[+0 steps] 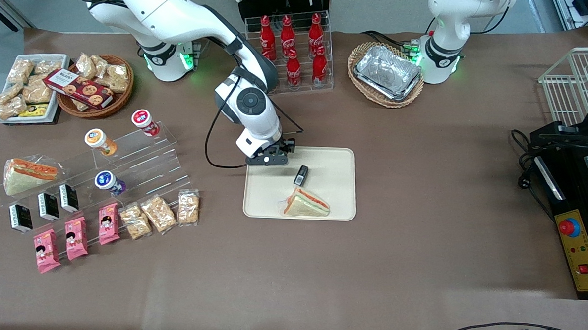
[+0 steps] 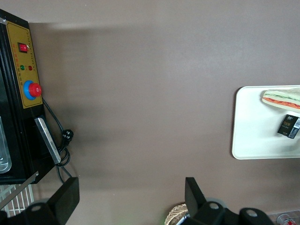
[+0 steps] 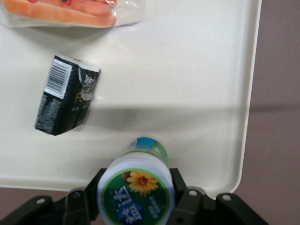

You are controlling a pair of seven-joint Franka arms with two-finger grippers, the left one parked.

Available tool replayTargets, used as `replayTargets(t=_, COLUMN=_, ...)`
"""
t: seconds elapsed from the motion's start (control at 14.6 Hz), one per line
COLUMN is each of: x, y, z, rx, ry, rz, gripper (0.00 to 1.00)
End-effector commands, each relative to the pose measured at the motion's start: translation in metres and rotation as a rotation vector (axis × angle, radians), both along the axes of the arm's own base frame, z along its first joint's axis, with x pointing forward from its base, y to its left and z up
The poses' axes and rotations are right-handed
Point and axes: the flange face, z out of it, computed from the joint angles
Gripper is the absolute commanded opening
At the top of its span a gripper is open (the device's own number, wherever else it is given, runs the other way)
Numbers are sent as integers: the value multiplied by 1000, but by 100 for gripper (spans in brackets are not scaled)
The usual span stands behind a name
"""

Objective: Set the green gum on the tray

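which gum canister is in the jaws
The green gum, held in the gripper over the tray; the orange-lidded, blue-lidded and red-lidded ones sit on the rack.

Green gum (image 3: 137, 190) (gripper-held (image 3: 136, 197)) above cream tray (image 3: 197, 84).

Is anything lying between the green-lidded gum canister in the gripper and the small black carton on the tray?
No. Right wrist view: only bare cream tray separates the green gum canister, clamped in the gripper, from the black carton.

The working arm (image 1: 201, 27) was glossy white with grey joints, green base lights, a black cable, and a black gripper (image 1: 269, 156).
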Motion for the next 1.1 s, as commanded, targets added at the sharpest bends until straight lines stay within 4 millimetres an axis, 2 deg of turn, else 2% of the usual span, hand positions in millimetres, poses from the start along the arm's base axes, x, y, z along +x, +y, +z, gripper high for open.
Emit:
replayTargets(t=0.0, x=1, y=2, z=-6, rx=-11, ry=-29, rz=-28, gripper=100)
replayTargets(t=0.21, x=5, y=-1, z=-3, rx=-10, ry=-32, rz=-33, gripper=100)
replayTargets(t=0.34, x=12, y=-6, z=18, rx=-6, ry=-55, rz=-33, gripper=100)
replayTargets(t=0.55, x=33, y=-36, z=73, rx=-58, ry=-63, rz=-47, gripper=100)
replayTargets(t=0.82, x=69, y=-92, z=161, rx=-76, ry=2, rz=14, gripper=100)
replayTargets(t=0.89, x=76, y=-113, z=189, rx=-52, ry=24, rz=21, gripper=100)
replayTargets(t=1.03, x=87, y=-169, z=240, rx=-35, ry=63, rz=46, gripper=100)
